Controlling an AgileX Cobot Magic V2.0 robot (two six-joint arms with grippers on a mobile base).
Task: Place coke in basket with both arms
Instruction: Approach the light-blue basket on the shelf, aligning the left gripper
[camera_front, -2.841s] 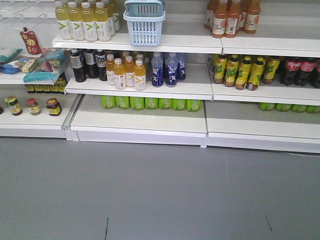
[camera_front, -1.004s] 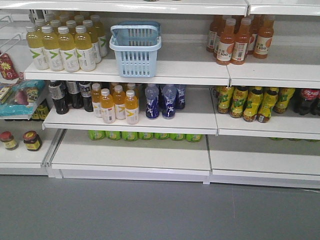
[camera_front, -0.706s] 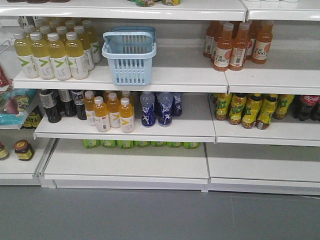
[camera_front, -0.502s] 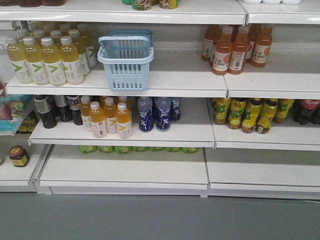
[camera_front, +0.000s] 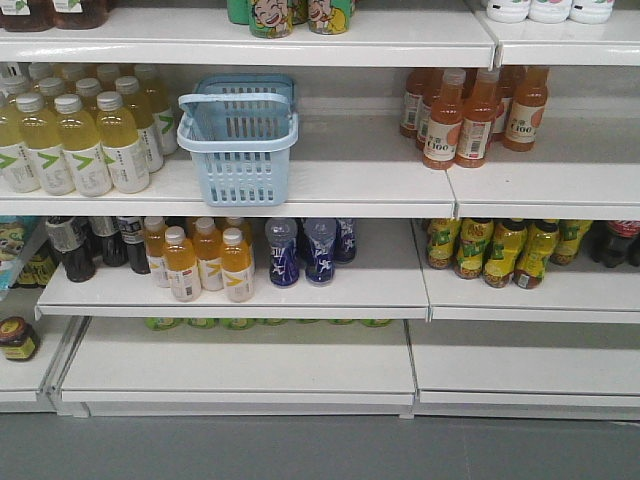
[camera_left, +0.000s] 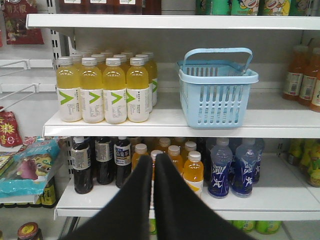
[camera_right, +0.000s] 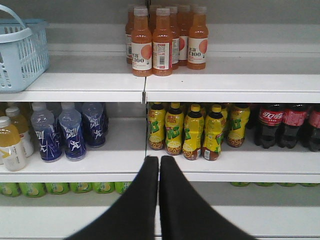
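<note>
Left gripper and right gripper fully closed, empty.

- The left gripper is showing at bottom centre of its wrist view as two matte black fingers, tapering to rounded tips.
- The right gripper is looking alike: smooth, plain black, a thin seam between.

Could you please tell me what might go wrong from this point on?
The red-labelled plastic coke bottles stand close beside yellow-labelled drink bottles under a white shelf, so the right gripper might topple neighbours. The pale blue slotted plastic basket sits near its own shelf's front edge; the left gripper could nudge it off.
</note>
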